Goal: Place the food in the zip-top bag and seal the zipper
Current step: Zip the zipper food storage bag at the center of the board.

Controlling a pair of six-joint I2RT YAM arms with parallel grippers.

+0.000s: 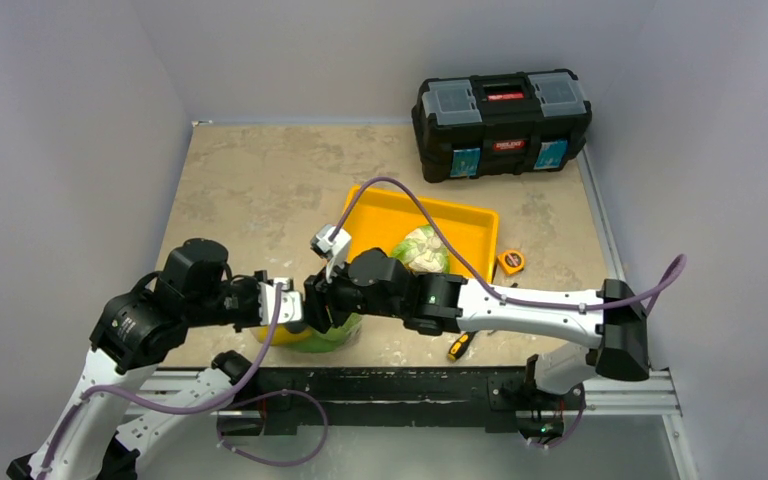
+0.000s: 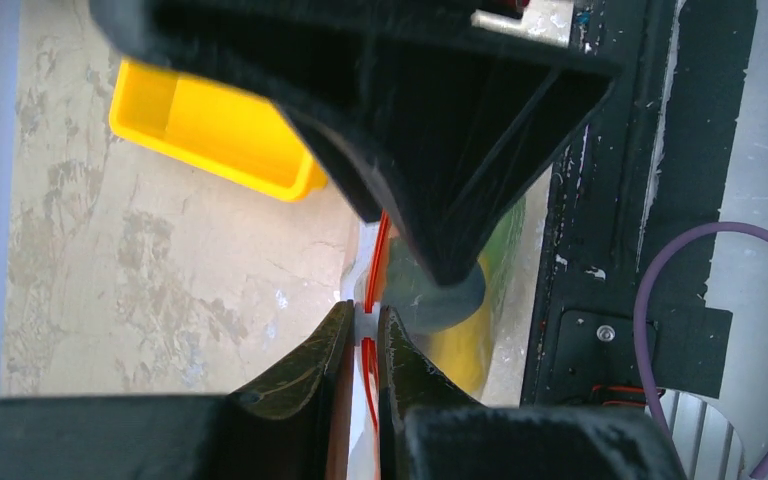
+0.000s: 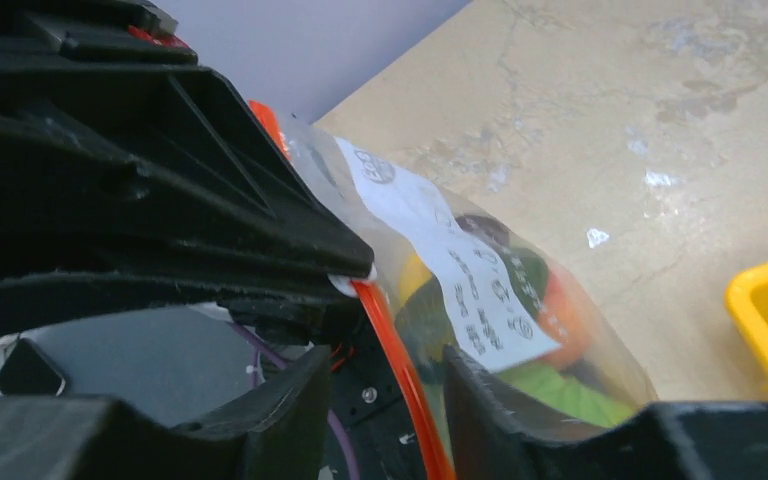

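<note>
- Bag (image 1: 332,334) sits at the near edge of the tabletop (image 1: 260,190), just in front of the near-left corner of the yellow tray (image 1: 385,215). The ends of both arms meet over it.
- Left fingers (image 2: 328,352) are pressed together, pinching the zipper (image 2: 369,352). The red-orange strip comes up out of the narrow slit between them, seen from the left wrist.
- Right fingers (image 3: 295,405) are spread. The zipper (image 3: 398,372) runs through the gap between them, with daylight on the left side. Cannot tell whether it brushes the right-hand finger lower down.
- The two sets of fingers are close together on the same strip. The right set shows as a black wedge just beyond the left fingertips.
- Food (image 3: 545,385) is inside the bag: green, yellow and orange pieces show through the clear plastic. A white printed label (image 3: 470,290) lies over them on the bag wall.
- From overhead the bag reads as a green-and-yellow lump, partly under both wrists.
- Cauliflower (image 1: 421,250) lies in the tray, toward its near side, half hidden by the right arm and its purple cable (image 1: 430,215).
- Black toolbox (image 1: 501,122) stands at the far right of the tabletop, well apart from the bag.
- Orange tape measure (image 1: 511,262) is just right of the tray.
- Yellow-and-black tool handle (image 1: 458,346) pokes out under the right forearm at the near edge.
</note>
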